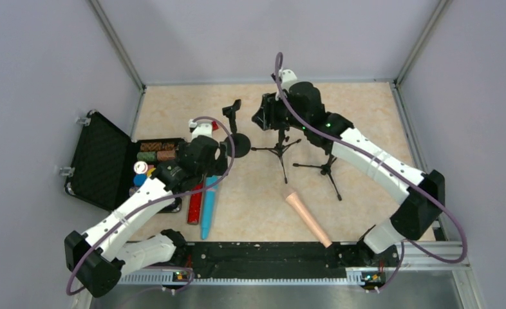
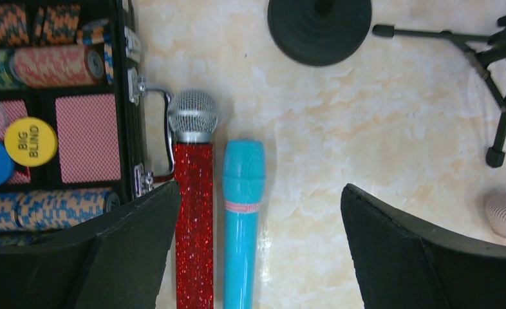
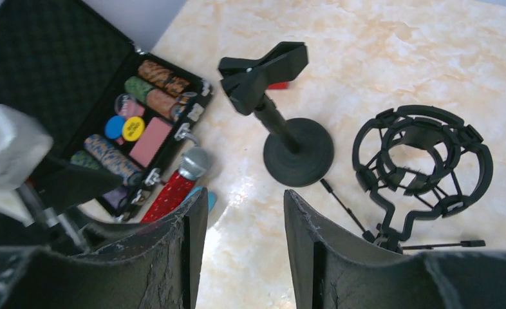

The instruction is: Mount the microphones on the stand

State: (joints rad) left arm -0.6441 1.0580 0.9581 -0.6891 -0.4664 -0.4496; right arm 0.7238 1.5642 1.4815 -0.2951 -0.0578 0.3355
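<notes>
Evidently mounted zero microphones (image 1: 309, 219), all flat at 5–7 o'clock of stand (image 3: 299, 151); left gripper (image 2: 260, 190) gaped wide, right gripper (image 3: 244, 196) part-open, both empty.

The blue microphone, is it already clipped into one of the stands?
No: the blue microphone lies flat on the table beside the red microphone, apart from the round-based stand.

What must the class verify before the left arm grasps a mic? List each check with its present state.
1. Left tool open: ok.
2. Blue mic centred under it: ok.
3. Finger room beside blue mic: not ok, red mic lies close alongside.
4. Right tool empty: ok.
5. Clip stand upright, clip free: ok.
6. Pink mic lying alone: ok.
</notes>
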